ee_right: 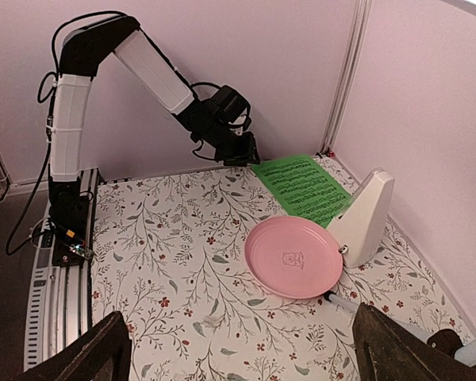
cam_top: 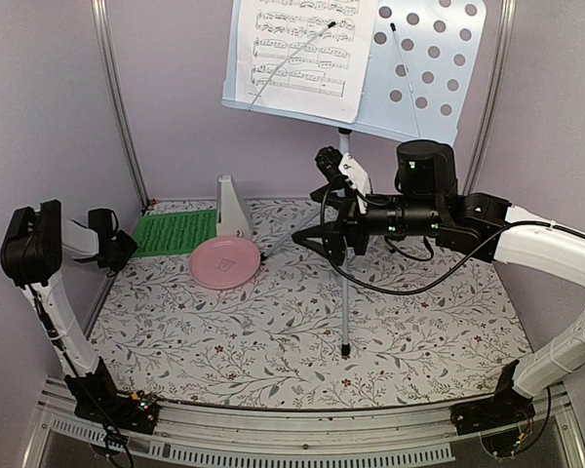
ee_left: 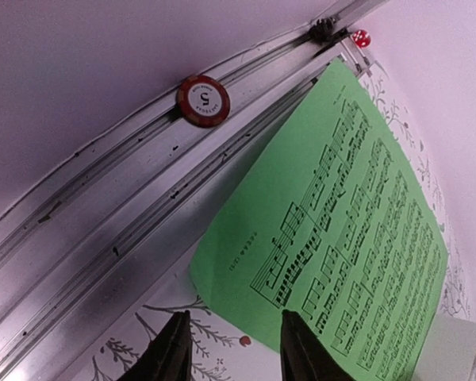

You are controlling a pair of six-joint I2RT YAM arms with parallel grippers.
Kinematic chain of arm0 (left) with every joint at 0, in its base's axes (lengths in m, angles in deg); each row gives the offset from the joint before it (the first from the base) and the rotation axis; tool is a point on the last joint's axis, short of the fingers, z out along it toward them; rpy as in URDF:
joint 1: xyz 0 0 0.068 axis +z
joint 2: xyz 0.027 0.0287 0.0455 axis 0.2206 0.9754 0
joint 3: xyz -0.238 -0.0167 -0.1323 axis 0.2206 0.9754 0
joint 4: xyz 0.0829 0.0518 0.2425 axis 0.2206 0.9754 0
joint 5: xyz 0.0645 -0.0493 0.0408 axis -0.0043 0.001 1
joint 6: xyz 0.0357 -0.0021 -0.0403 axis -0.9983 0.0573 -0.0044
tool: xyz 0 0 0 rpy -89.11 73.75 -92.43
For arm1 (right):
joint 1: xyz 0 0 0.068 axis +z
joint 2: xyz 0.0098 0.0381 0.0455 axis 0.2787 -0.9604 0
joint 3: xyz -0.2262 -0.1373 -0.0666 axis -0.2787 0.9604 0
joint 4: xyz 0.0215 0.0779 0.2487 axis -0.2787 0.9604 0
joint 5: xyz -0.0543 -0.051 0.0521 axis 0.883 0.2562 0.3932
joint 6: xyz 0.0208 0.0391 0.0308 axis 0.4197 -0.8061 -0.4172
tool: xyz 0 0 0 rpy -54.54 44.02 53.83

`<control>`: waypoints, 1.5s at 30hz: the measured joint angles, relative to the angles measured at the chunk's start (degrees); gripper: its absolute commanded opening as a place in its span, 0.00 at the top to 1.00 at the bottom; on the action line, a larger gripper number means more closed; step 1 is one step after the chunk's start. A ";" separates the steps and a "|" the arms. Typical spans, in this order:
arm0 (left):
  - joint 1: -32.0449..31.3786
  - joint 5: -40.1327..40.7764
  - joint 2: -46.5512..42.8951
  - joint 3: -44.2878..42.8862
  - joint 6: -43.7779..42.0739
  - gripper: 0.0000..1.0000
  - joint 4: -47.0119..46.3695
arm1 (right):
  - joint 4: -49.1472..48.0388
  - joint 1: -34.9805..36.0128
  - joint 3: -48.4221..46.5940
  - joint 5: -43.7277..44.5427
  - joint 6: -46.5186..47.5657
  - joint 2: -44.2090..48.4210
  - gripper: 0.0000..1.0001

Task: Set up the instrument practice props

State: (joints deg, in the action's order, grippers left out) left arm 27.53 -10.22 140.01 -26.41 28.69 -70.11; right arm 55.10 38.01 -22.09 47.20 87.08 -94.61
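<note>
from above, the music stand is upright on its silver tripod at the back. its pale perforated metal desk carries the white sheet, pinned under thin wire arms. we judge that part done. the green sheet lies flat on the flowered table at the far left, not yet on the stand. the white metronome, a smooth pyramid, stands just behind the glossy pink plate. the left gripper sits at the green sheet's left edge, and the right gripper hangs near the stand's pole.

from the left wrist, the left gripper has its dark fingers partly apart and holds nothing. one finger is over the green sheet, the other over bare cloth. the paper is thin and matte, with printed staves. beside it runs a scuffed aluminium rail with a red poker chip on it.

from the right wrist, the right gripper is spread wide and empty. the green sheet lies by the corner post, with the metronome touching the round plate. we reckon lifting the green sheet to the stand is what remains.
</note>
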 measured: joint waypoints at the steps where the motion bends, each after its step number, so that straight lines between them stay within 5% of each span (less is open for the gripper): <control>1: 0.02 0.04 0.04 -0.17 0.02 0.61 0.20 | 0.00 0.00 0.00 0.00 0.00 -0.02 0.01; 21: 0.11 1.46 4.63 -5.79 1.14 0.60 3.15 | 0.04 -0.57 -1.55 0.00 0.02 -1.73 0.01; 32: 0.13 1.60 2.16 -4.63 2.51 0.50 4.92 | 0.09 -0.79 -2.38 -0.02 0.02 -2.71 0.01; 45: 0.13 1.33 2.10 -5.11 3.30 0.55 4.55 | 0.11 -1.03 -2.47 -0.22 0.04 -3.02 0.01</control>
State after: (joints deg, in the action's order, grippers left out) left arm 27.66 -8.88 142.11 -31.53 31.99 -65.56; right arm 55.21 36.99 -24.56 46.98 87.12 -97.62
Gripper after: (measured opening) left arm 0.453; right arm 0.990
